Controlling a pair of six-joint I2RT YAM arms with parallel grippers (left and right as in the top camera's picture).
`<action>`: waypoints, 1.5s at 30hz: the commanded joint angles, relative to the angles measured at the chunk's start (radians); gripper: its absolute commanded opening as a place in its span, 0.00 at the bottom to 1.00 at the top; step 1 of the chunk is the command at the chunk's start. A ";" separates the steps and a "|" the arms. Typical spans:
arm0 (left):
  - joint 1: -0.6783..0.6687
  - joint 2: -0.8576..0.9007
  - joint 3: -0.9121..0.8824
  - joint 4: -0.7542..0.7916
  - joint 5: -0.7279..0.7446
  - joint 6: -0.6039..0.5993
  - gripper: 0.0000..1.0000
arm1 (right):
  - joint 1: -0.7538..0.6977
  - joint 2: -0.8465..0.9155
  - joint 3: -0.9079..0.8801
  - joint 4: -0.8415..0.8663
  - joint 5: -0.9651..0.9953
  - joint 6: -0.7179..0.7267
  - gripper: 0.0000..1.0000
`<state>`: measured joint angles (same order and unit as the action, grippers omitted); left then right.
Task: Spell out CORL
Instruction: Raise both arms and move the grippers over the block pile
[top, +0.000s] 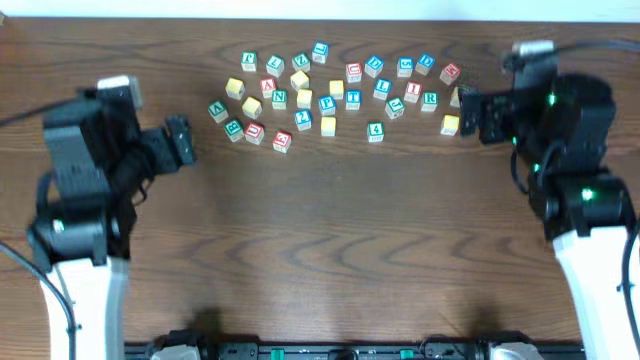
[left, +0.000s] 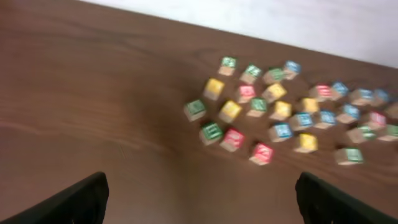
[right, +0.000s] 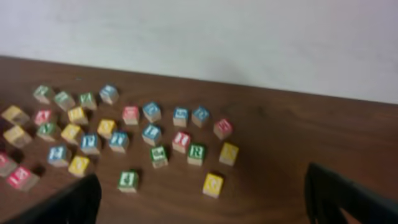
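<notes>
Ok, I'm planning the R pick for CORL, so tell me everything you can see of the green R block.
The green R block is a small cube, seemingly pale wood, its top face showing a green R. It sits flat on the table near the right end of the cluster. A red-lettered block and a yellow block flank it; whether they touch is unclear. Nothing rests on it.

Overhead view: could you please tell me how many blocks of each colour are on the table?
Green blocks: 9
Blue blocks: 8
Yellow blocks: 8
Red blocks: 6
Total: 31
</notes>
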<state>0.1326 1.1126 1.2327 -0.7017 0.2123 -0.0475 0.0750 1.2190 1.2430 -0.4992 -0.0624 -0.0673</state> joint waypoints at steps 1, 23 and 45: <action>-0.009 0.097 0.171 -0.116 0.120 -0.010 0.95 | -0.004 0.084 0.141 -0.040 -0.064 -0.010 0.99; -0.106 0.592 0.730 -0.297 0.100 0.050 0.95 | -0.006 0.518 0.671 -0.471 -0.291 -0.042 0.99; -0.302 0.768 0.752 -0.249 -0.168 -0.027 0.93 | 0.000 0.728 0.807 -0.620 -0.311 -0.035 0.99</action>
<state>-0.0963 1.8088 1.9488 -0.9710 0.2062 -0.0303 0.0750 1.9442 2.0281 -1.1122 -0.3557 -0.0986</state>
